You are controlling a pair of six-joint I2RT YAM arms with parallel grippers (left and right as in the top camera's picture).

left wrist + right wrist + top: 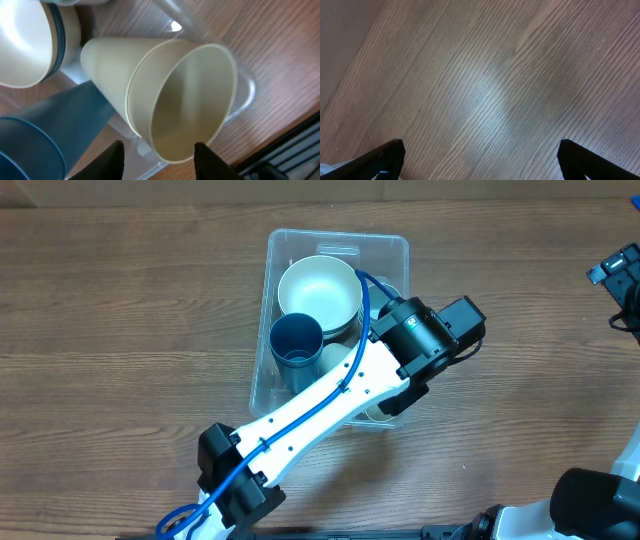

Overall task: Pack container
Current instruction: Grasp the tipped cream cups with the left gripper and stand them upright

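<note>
One wood-grain table point(120, 290) under container point(338, 237)

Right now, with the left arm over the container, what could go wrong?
The cream cup lies tilted, its mouth at the container rim; it may roll out. The left gripper flanks it, so lifting away might drag it or nudge the blue cup beside it.
</note>
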